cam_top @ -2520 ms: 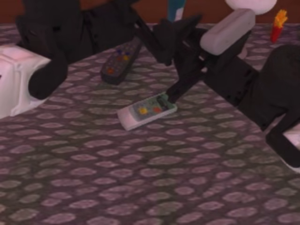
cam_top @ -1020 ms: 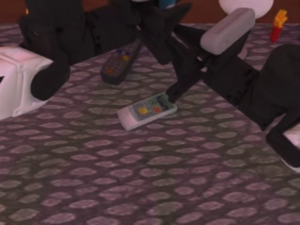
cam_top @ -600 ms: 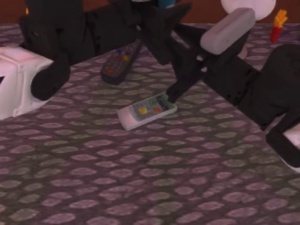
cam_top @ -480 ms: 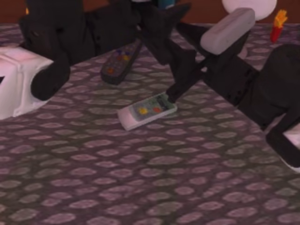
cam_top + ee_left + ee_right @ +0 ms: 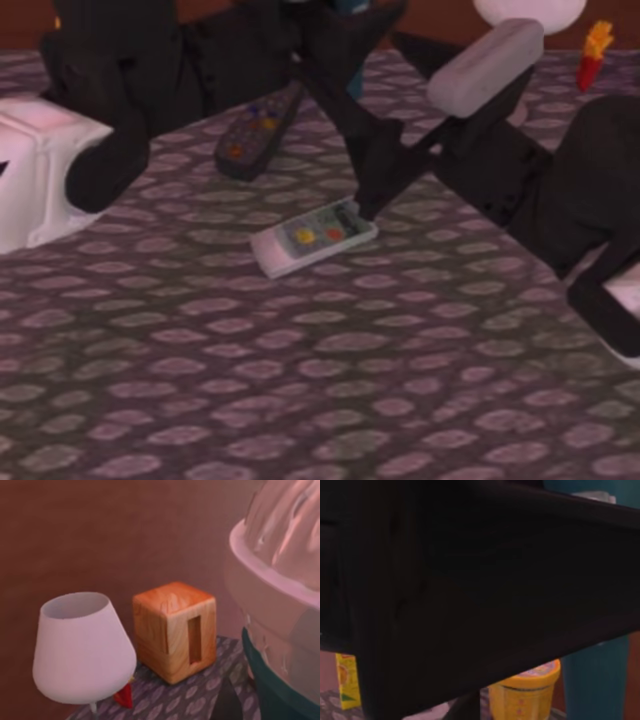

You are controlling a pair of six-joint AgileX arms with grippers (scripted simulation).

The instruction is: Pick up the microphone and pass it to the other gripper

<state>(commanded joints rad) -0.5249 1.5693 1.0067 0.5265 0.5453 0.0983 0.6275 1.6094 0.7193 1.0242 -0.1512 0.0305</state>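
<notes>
Teal microphone [image 5: 352, 8] sits between both our grippers at the top view's far edge, mid-handover; we cannot tell either grip, so release waits on confirmation.

Glossy wooden block [image 5: 174, 630], matt patterned tablecloth [image 5: 300, 380]

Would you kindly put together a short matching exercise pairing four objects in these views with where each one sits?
Things:
1. grey-white remote with coloured buttons
2. black remote with coloured buttons
3. orange wooden cube with a slot
4. yellow round tub

Places:
A. beside the white lampshade-shaped cup, left wrist view
B. flat near the table's middle, top view
C. below the dark bulk filling the right wrist view
D. far side of the table, partly under the black arms, top view

Pairs: 1-B, 2-D, 3-A, 4-C
</notes>
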